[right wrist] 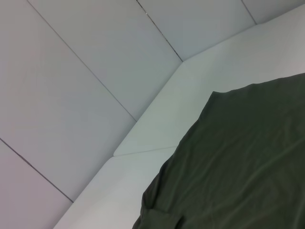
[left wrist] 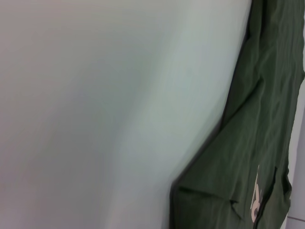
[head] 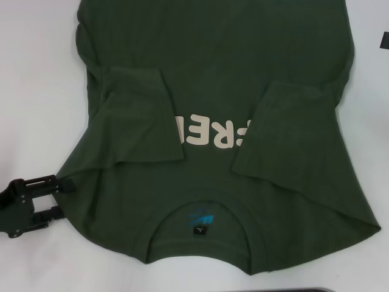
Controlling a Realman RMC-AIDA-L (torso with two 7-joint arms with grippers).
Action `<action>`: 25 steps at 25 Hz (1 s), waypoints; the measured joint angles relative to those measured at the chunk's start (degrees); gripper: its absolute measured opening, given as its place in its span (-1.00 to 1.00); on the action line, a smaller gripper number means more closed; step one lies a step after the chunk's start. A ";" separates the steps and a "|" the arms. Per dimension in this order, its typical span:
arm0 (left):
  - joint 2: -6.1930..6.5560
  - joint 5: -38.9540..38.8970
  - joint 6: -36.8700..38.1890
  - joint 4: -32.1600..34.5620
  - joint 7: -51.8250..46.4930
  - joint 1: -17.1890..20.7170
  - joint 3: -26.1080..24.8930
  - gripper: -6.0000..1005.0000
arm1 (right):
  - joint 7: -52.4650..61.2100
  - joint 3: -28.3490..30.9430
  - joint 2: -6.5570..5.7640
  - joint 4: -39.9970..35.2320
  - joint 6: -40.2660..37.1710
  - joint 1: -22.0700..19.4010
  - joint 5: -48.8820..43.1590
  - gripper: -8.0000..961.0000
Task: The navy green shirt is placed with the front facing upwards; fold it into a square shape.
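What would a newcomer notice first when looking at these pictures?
The eye goes first to the navy green shirt spread front-up over most of the white table, collar nearest the robot. Both sleeves are already folded inward over the chest, partly covering the cream lettering. At the shirt's left shoulder edge sits the black left gripper; the right gripper is out of view.

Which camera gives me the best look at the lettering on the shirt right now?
The head view: the cream lettering on the navy green shirt lies mid-frame, both folded-in sleeves covering its ends. The left wrist view catches only a sliver of it at the picture's edge. The right wrist view shows plain green cloth, no letters.
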 joint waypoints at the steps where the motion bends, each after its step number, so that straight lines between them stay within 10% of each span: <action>1: -0.02 0.00 -0.02 0.03 0.00 -0.06 0.00 0.26 | 0.00 0.11 -0.02 0.00 -0.02 0.01 0.00 0.50; 25: -0.57 -0.63 1.51 -0.61 3.12 -2.71 1.11 0.06 | 0.00 1.39 -0.03 0.14 -0.54 -0.28 0.69 0.50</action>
